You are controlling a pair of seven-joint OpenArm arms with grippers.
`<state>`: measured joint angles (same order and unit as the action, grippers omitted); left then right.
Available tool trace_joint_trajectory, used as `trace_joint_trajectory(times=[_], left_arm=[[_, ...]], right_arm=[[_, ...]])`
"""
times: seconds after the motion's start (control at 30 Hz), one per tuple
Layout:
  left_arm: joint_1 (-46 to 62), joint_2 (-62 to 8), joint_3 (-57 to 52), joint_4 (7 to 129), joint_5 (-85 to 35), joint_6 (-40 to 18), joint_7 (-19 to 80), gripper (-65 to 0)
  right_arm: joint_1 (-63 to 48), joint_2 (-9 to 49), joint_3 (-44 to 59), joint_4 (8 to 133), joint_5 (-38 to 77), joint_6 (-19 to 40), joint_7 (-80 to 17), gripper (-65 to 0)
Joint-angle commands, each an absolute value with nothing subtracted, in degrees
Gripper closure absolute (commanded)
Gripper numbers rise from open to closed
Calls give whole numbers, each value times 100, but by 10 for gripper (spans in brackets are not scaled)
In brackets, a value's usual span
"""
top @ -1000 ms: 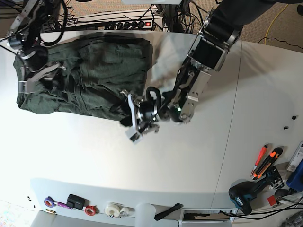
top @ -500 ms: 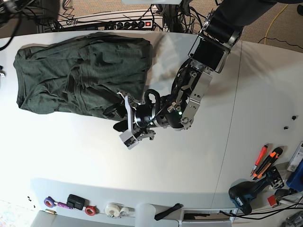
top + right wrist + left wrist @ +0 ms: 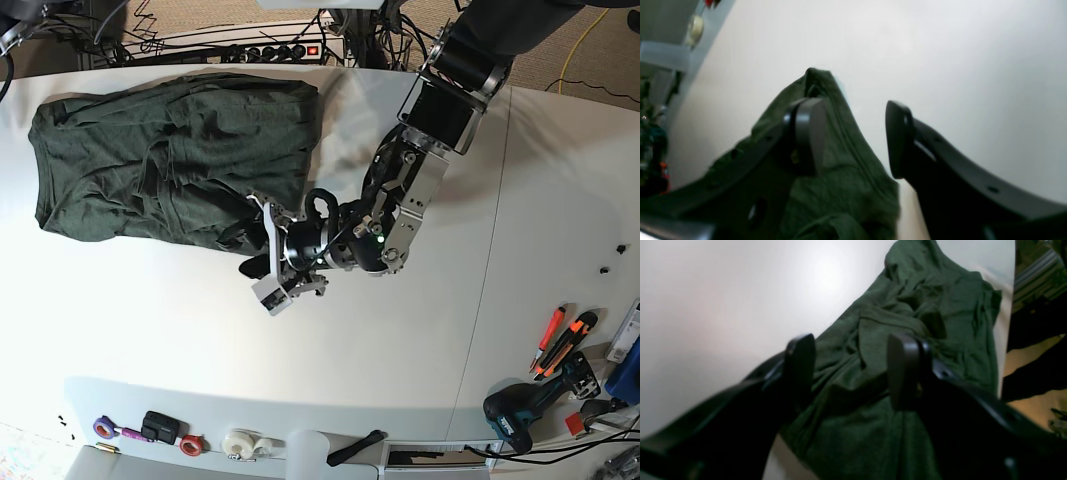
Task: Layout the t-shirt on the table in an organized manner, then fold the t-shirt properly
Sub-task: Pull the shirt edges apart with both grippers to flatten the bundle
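Presently: t-shirt (image 3: 170,160), rumpled, at ten o'clock on table (image 3: 400,340); left gripper (image 3: 265,255) spread at its hem, likely for straightening; right gripper (image 3: 853,136) likewise spread.

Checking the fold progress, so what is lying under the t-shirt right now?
The crumpled t-shirt lies directly on the white table. Nothing else shows at its edges; whatever its folds cover cannot be seen. The open left claw hovers at its near corner.

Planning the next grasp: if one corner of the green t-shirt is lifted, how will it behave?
The t-shirt lies rumpled in soft folds, so it probably droops limply rather than holding shape. On the smooth white table it likely drags and bunches.
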<state>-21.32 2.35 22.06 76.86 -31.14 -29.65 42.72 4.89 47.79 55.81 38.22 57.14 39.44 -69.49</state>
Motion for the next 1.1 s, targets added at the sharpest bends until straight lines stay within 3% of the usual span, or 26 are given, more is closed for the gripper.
trace_joint_trajectory(times=[0.0, 0.2, 0.3, 0.7, 1.07], left_arm=[[-2285, 303, 2196, 7782, -3218, -3011, 4160, -346], [-2285, 296, 2196, 7782, -3216, -3006, 4165, -346], [-2285, 298, 2196, 7782, -3218, -3006, 4217, -346], [-2287, 301, 2196, 7782, -3218, -3009, 4206, -346], [-2287, 301, 2196, 7782, -3216, -3006, 4202, -346]], right_arm=[[628, 5000, 5395, 3824, 5846, 4000, -6845, -293], [932, 4943, 3673, 3695, 5153, 4000, -6099, -293], [952, 4805, 3277, 3695, 4630, 4000, -5822, -293], [947, 3806, 3267, 3697, 4587, 4000, -6233, -293], [921, 4036, 3269, 3701, 5894, 4000, -7266, -293]])
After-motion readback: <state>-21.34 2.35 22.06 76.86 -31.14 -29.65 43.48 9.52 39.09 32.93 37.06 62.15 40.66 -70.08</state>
